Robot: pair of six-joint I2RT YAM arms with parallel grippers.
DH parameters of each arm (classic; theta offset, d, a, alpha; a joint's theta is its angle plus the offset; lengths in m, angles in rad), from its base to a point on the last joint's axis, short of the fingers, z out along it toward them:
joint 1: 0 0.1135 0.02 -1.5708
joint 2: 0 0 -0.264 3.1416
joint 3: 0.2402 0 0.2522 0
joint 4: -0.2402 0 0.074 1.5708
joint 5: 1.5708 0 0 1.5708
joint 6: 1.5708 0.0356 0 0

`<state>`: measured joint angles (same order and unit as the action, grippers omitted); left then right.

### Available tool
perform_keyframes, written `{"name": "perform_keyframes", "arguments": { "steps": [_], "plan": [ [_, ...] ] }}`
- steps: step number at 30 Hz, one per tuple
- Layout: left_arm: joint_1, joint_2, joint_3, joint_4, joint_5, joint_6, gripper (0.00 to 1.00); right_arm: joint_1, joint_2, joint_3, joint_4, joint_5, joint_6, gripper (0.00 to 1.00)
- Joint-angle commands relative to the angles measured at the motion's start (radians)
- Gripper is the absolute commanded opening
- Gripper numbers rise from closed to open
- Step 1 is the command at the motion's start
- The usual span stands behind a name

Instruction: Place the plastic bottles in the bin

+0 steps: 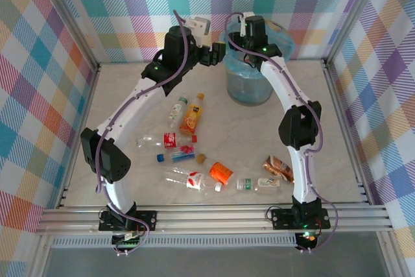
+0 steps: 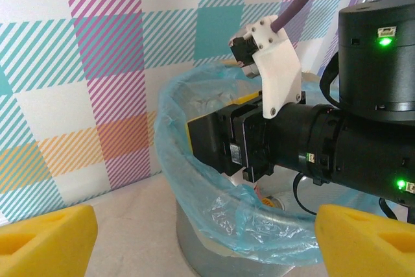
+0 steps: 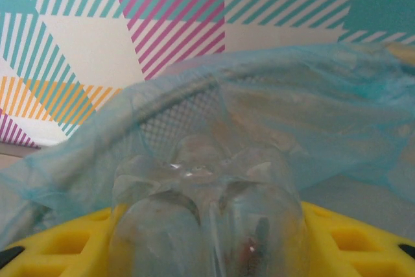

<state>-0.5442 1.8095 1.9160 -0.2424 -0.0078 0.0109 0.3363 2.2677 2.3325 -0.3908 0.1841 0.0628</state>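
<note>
The right hand [image 3: 207, 254] is pinching a clear bottle [image 3: 201, 186] between its yellow fingers [image 3: 363, 238]. The bottle's lobed base faces the wrist camera, and the light-blue bag's edge lies just beyond it, so the bottle hangs right at the rim of the bin [image 1: 249, 89]. The bin stands at the far side of the tabletop [image 1: 311, 102], a little right of the middle and near the checked back wall. The left hand [image 2: 207, 225] hovers just beside the bin's left side, its yellow fingertips [image 2: 45, 238] spread wide with nothing between them, pointed at the bag-lined rim and at the right arm's black wrist. The rest of the bottles lie scattered on the tabletop between the two arms, well apart from the bin. An orange bottle [image 1: 192, 118] lies just beside a green-capped clear bottle [image 1: 176, 109], with a red-labelled clear bottle [image 1: 162, 139] below them. Nearer the arm bases lie a crushed clear bottle [image 1: 188, 180], a second orange bottle [image 1: 220, 172], a green-labelled bottle [image 1: 259, 184] and a brown-labelled bottle [image 1: 279, 168] close to the right arm. A blue-capped clear bottle [image 1: 159, 157] and a brown cap [image 1: 201, 157] sit among them
</note>
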Motion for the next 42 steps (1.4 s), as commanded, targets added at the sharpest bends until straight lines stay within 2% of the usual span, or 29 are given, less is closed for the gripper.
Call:
{"name": "perform_keyframes", "arguments": {
  "steps": [1,5,8,12,23,32,42],
  "plan": [
    [0.011,-0.004,0.015,-0.007,0.014,-0.011,0.87,-0.026,-0.015,-0.015,0.009,-0.051,0.055,0.56],
    [0.013,-0.003,0.014,-0.014,0.009,-0.01,0.87,-0.036,0.006,-0.016,-0.004,-0.073,0.068,0.6],
    [0.013,-0.002,0.017,-0.015,0.012,-0.011,0.88,-0.04,0.009,-0.037,0.019,-0.078,0.077,0.71],
    [0.013,-0.006,0.016,-0.018,0.009,-0.008,0.88,-0.041,-0.014,-0.06,0.034,-0.093,0.08,0.76],
    [0.013,-0.022,-0.002,-0.018,0.005,-0.019,0.88,-0.04,-0.045,-0.035,0.026,-0.115,0.072,0.77],
    [0.013,-0.048,0.006,-0.026,0.001,-0.015,0.88,-0.037,-0.053,0.126,-0.085,-0.099,0.085,0.85],
    [0.013,-0.091,0.0,-0.086,-0.01,-0.009,0.88,0.015,-0.171,0.151,-0.133,-0.058,0.078,0.87]
  ]
}}
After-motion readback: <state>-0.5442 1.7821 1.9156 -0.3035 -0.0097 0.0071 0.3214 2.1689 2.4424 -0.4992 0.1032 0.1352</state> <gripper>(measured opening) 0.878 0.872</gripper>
